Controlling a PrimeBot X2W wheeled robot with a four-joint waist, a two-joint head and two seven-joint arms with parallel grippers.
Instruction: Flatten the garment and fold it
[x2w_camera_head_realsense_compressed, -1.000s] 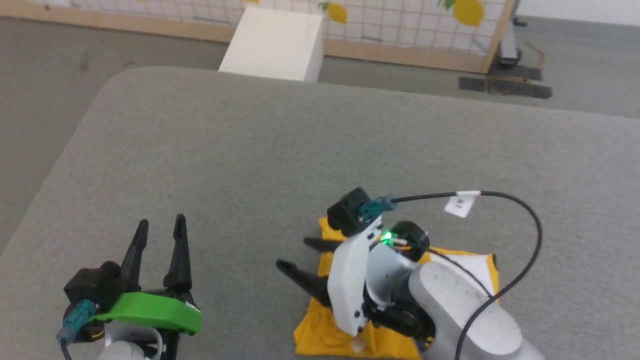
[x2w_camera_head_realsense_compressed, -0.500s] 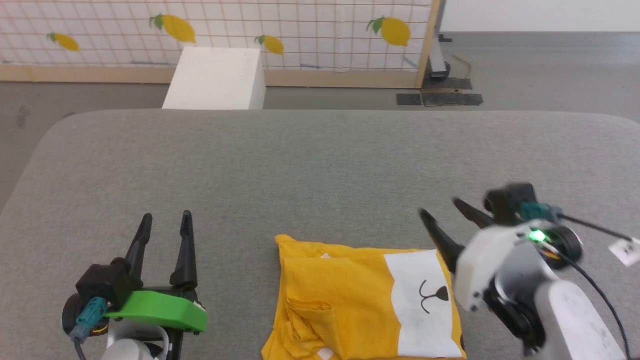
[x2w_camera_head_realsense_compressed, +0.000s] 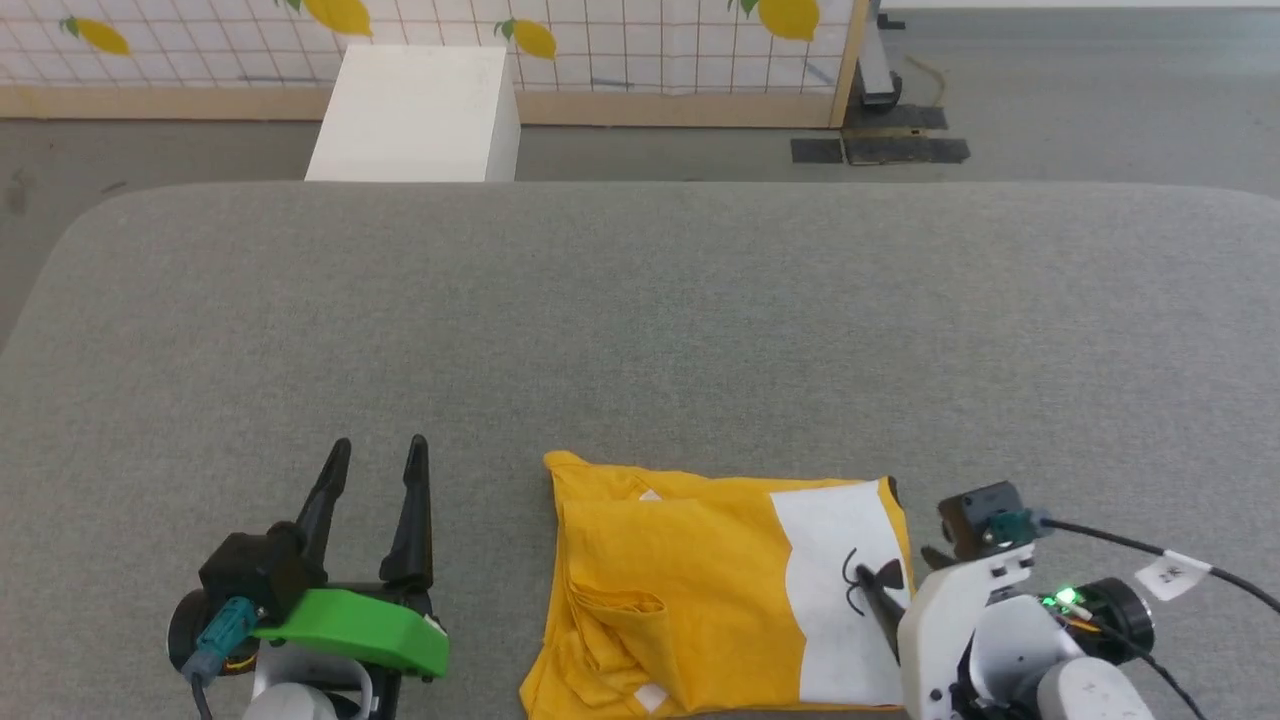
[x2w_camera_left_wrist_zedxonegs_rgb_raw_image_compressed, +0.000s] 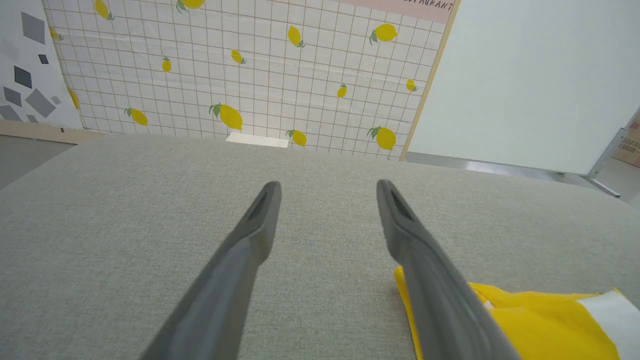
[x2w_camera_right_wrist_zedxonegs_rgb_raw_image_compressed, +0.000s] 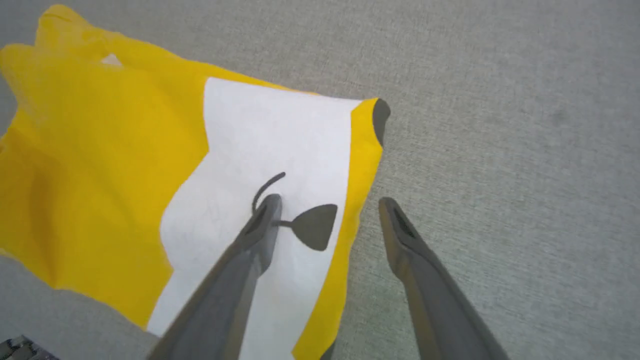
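Right jaws lower, astride garment (x2w_camera_head_realsense_compressed: 680, 580) edge

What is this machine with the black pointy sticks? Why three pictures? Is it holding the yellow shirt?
It is a robot with two arms. Each ends in a gripper: two long dark fingers that pinch like tongs. One picture comes from a camera on its head, looking down: the left gripper is at the lower left, the right gripper at the lower right. The other two come from cameras on its wrists, looking along the fingers. On the grey table lies a folded yellow T-shirt with a white patch and a black nose. Nothing is held: both grippers are open. The right one hangs at the shirt's edge, one finger over the white patch, the other over the table.
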